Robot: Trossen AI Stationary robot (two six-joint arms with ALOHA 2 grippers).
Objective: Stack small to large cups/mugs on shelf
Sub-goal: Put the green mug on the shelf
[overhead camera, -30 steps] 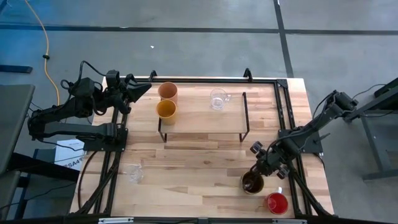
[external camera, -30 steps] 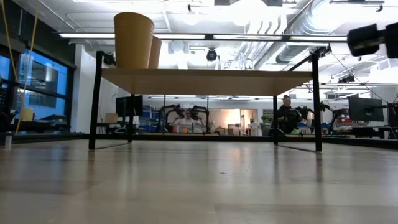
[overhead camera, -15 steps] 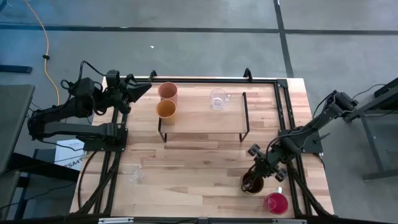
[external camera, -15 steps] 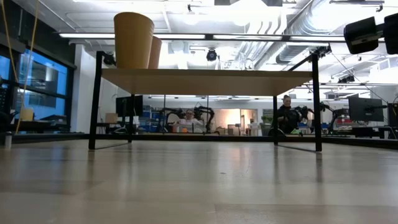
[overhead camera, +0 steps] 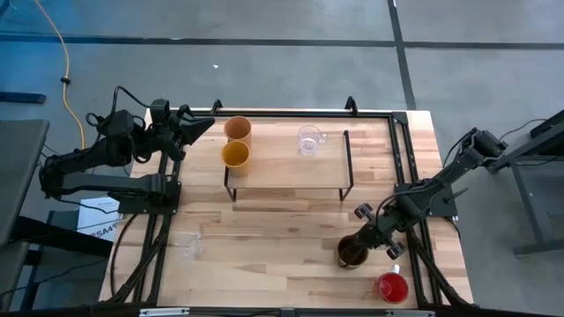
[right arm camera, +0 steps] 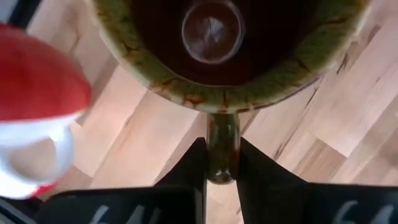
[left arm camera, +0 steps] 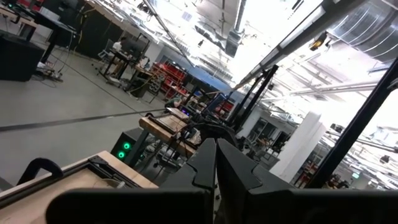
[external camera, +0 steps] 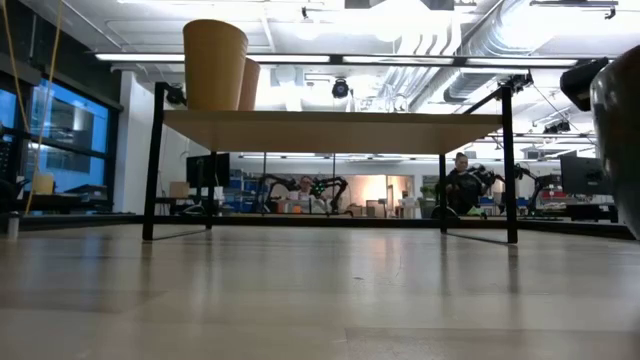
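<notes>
left gripper [overhead camera: 201, 126]: parked off the shelf's left end, fingers pressed together, holding nothing, just waiting

clear glass mug (near) [overhead camera: 190, 247]: sitting alone on the table near the front left, looks breakable and slick

peach tumbler [overhead camera: 238, 130] + yellow-orange cup [overhead camera: 235, 156]: both already up on the left end of the shelf [overhead camera: 291, 167], touching or nearly so

clear glass mug (shelf) [overhead camera: 309, 139]: around mid-shelf, toward the back edge

brown handled mug [overhead camera: 352, 254]: down on the table front right, glazed ceramic, so I'd guess heavy-ish, stiff, a bit slippery; the handle [right arm camera: 222, 146] is the obvious place to grab

right gripper [right arm camera: 220, 163]: fingers clamped on that handle from both sides, mug hanging off to one side so it may want to swing

red-pink cup [overhead camera: 392, 287]: just beside the mug, close enough to bump

table [overhead camera: 282, 238]: pale wood planks, smooth, things could slide

room: big open lab with bright ceiling lights, people at benches far behind
</notes>
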